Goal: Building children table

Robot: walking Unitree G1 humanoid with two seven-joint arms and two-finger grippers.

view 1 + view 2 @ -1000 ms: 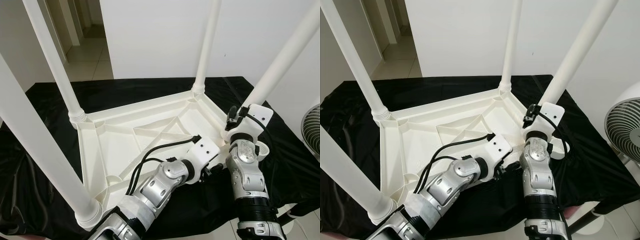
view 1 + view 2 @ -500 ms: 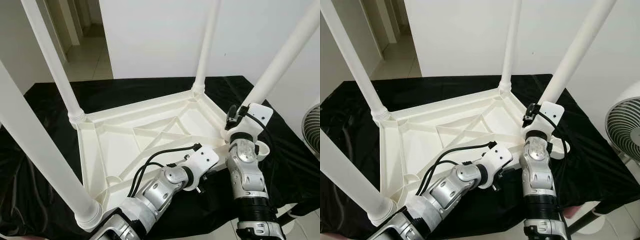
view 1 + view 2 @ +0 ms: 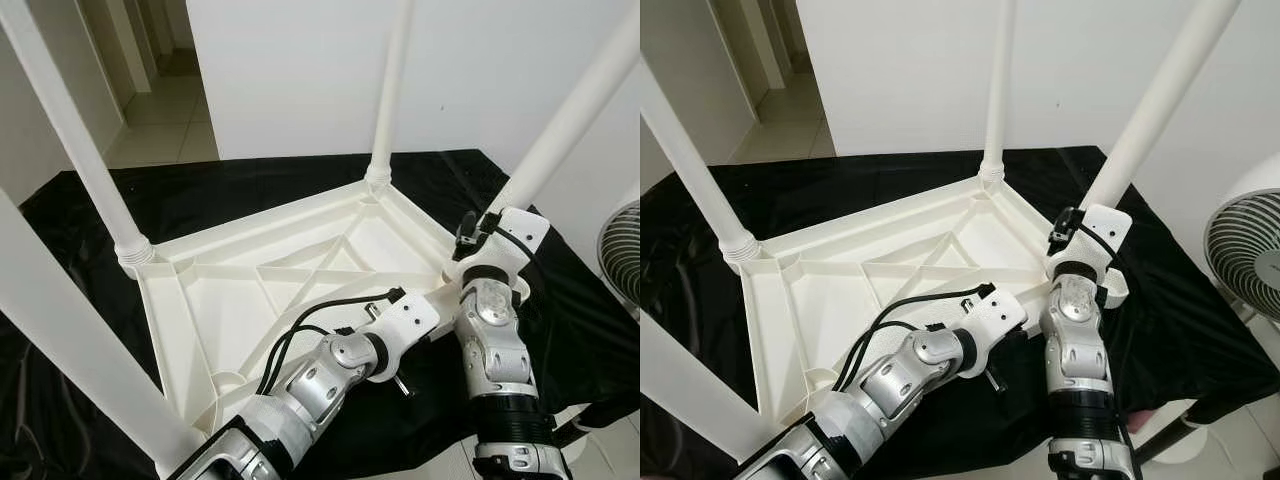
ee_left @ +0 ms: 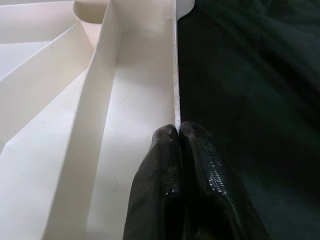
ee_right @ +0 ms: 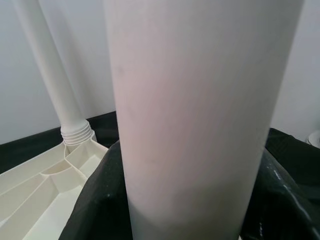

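Currently the left gripper (image 4: 178, 131) has its two black fingers pinched together on the thin near rim of the upside-down white plastic children's table top (image 3: 250, 300), at about 5 o'clock on the slab. The right gripper (image 3: 478, 232) sits against the base of the white plastic tube leg (image 5: 200, 100) at the slab's 3 o'clock corner; whether its fingers clasp the leg I cannot tell. The table top lies underside-up on a black cloth (image 3: 1160, 300), with three more white legs (image 3: 390, 90) standing at the other corners. A white pedestal fan (image 3: 1245, 255) stands at 3 o'clock, well apart.

Judged step: seating the last leg while the left holds the slab. Next move likely calls for shifting the slab further left, that leg kept steady.
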